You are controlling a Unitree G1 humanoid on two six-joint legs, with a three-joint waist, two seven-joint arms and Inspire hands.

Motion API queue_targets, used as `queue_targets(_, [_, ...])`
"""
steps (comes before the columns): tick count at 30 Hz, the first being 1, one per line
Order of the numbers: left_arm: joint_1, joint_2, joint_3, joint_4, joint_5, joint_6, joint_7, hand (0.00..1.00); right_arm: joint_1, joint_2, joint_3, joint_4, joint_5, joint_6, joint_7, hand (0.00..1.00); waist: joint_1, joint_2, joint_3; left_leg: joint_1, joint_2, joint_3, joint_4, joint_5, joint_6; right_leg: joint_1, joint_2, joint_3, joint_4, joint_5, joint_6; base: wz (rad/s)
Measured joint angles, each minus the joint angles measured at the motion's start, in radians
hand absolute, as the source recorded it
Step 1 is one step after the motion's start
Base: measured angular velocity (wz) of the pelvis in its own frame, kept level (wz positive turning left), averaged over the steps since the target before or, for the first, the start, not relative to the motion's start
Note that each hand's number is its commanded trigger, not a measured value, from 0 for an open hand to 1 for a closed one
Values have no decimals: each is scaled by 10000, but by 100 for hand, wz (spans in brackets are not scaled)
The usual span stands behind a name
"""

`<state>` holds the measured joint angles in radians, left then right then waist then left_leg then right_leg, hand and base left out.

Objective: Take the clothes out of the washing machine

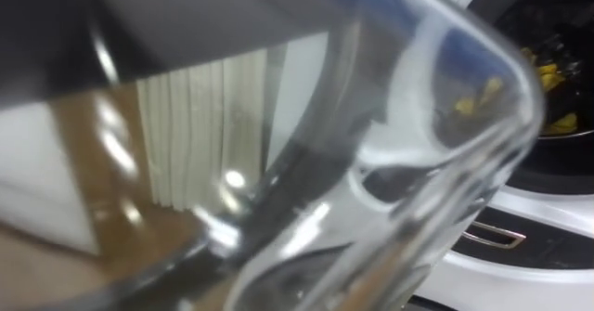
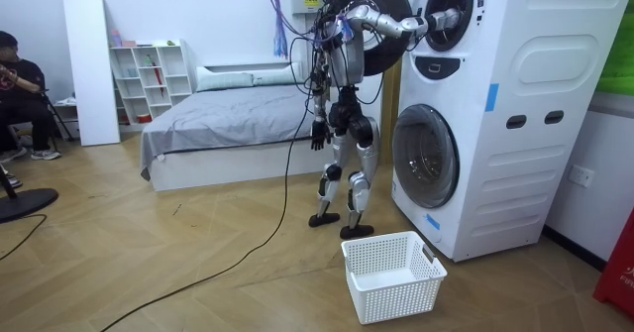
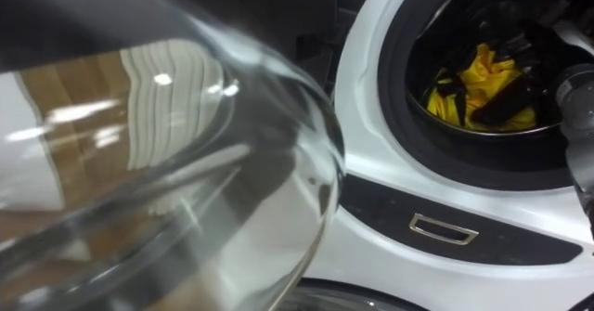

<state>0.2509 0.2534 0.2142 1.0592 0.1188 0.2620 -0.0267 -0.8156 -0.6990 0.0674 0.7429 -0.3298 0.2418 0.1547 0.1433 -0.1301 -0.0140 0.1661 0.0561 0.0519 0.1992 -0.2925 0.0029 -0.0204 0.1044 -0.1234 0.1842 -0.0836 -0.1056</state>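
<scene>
In drum (image 3: 408,135) — yellow cloth (image 3: 473,84), glass door (image 3: 186,116) close

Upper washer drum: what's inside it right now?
Yellow cloth lies in the upper drum, with dark shapes across it. The drum's floor beneath is hidden behind the black rim, so further clothes can't be seen.

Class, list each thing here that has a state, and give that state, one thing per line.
Upper white washing machine's round glass door: swung open.
Yellow and black clothes: lying in the upper drum.
White slatted plastic basket: empty, on the floor.
Right hand: at the drum's mouth.
Left hand: hanging at the side.
</scene>
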Motion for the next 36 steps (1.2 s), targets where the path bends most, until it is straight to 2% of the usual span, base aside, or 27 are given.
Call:
queue_targets(5, [-18,-1,14,-20,2,10,-50,0,-7,1,88,1,-372,17,43,0,3,-8,-8,3,-1,-2,1,1,-2,-1,-1,-5,7,-1,-1,0])
queue_targets(14, [-268,4,181,231,3,26,-238,0,-106,5,718,8,-1792,391,583,0,35,-45,-30,21,2,-13,-3,2,-2,26,-14,-108,4,-1,-2,0])
queue_targets(19, [-463,49,172,225,10,162,-243,0,-267,41,1101,195,-2317,574,1035,0,211,10,44,189,6,44,-20,2,-2,160,11,-35,-17,1,-4,-3])
queue_targets(24, [-734,105,170,237,7,191,-279,0,-417,121,1430,667,-2667,813,1817,0,591,-135,110,233,4,184,-8,3,-4,182,25,100,-11,3,-9,-7])
queue_targets(25, [-746,105,172,247,7,195,-290,0,-439,122,1475,679,-2686,836,1931,10,596,-146,116,240,3,182,-10,3,-4,191,23,98,-12,3,-9,0])
queue_targets(26, [-791,109,173,321,7,200,-303,0,-458,121,1520,703,-2769,875,2133,97,637,-154,121,266,2,183,-14,3,-4,223,23,98,-16,4,-8,0])
queue_targets(27, [-857,121,170,437,8,213,-328,0,-464,120,1530,755,-2884,884,2291,100,697,-150,124,303,3,181,-24,3,-4,265,23,75,-28,4,-8,0])
queue_targets(32, [-1144,272,57,658,-90,210,-486,0,-478,119,1601,792,-3015,985,2597,100,846,-139,132,318,6,167,-40,3,-4,261,39,118,-30,4,-9,0])
queue_targets(36, [-1266,406,-426,813,-302,200,-422,0,-375,55,1660,703,-2378,1005,2615,100,816,-74,170,381,27,166,-87,0,-6,377,70,117,-162,42,-7,0])
